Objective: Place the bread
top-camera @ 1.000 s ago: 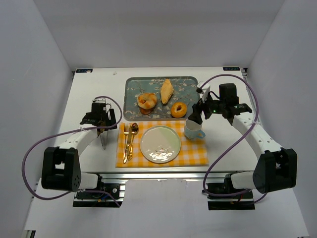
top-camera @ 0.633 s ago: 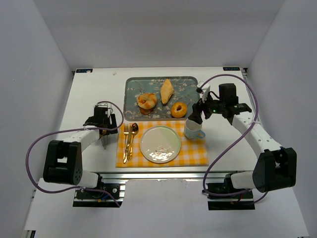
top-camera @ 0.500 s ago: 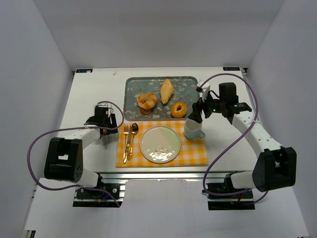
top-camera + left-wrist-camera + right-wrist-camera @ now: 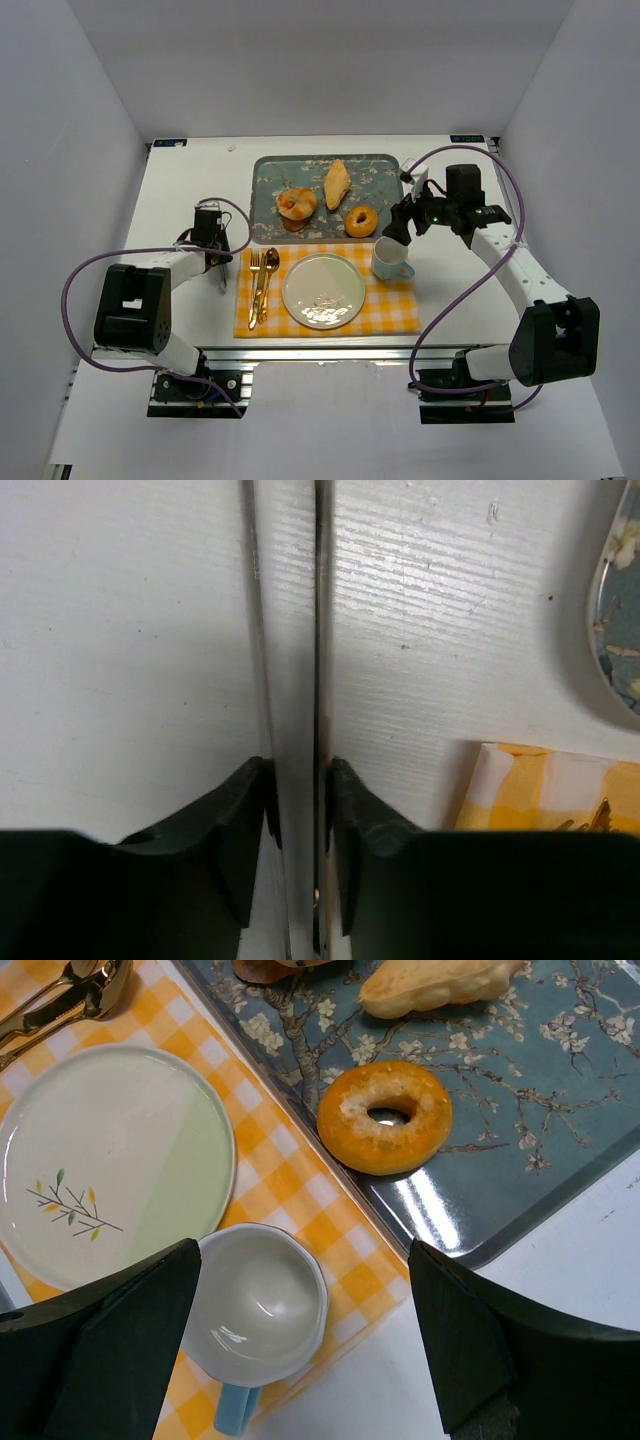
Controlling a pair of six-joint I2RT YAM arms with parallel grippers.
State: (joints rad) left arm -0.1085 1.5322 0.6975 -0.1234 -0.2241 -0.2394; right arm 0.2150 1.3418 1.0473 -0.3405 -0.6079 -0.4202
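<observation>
White shells cover the links of the left arm (image 4: 165,268) and right arm (image 4: 505,265), with boxy black joint housings at the bottom of the overhead view. A thin purple cable (image 4: 64,305) loops beside each arm. A green light glows on the right wrist. The fingers (image 4: 100,1350) are matte black.

Setting: robotics laboratory test cell.
Enclosure: plain white walls (image 4: 80,150) box in a white table (image 4: 180,180) on three sides, under even, flat lighting.
Mounting: two robot arms (image 4: 505,265) stand bolted side by side on an aluminium frame (image 4: 320,352) at the near edge.
Cabling: purple cables (image 4: 64,300) run exposed in wide loops along each arm.
Staging: a meal setting is laid on the table, comprising a patterned tray (image 4: 262,205) of bread (image 4: 338,184), a yellow checked placemat (image 4: 395,312), a plate (image 4: 323,290), a cup (image 4: 390,262) and gold cutlery (image 4: 262,280).
</observation>
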